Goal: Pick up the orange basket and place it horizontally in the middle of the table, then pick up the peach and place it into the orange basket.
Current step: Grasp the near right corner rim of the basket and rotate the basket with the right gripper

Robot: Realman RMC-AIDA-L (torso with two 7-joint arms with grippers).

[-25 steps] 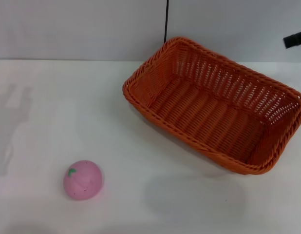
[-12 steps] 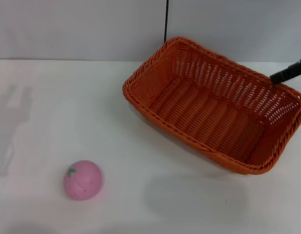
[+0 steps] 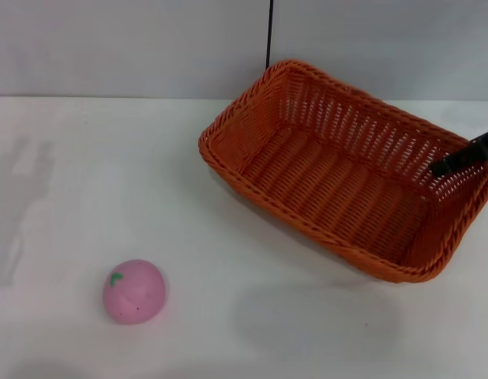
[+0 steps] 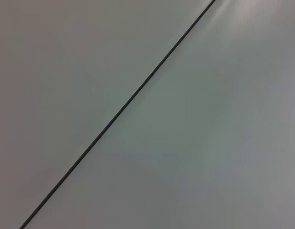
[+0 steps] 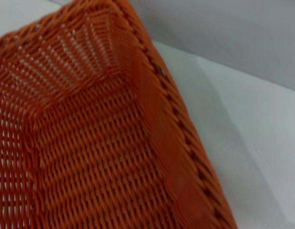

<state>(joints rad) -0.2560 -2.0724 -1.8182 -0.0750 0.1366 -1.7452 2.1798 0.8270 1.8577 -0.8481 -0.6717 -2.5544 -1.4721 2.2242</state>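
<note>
Orange basket sitting on the white counter, turned slantwise, long side running from the far middle toward the near right. Open top facing up. Pink peach well apart from the basket, near the front left, green leaf mark on top. Right gripper only a dark bit poking in over the basket's right end, mostly cut off; cannot tell if open or closed. Right wrist view: just the basket's corner and braided rim up close. Left wrist view: only a plain gray wall with a dark line.
</note>
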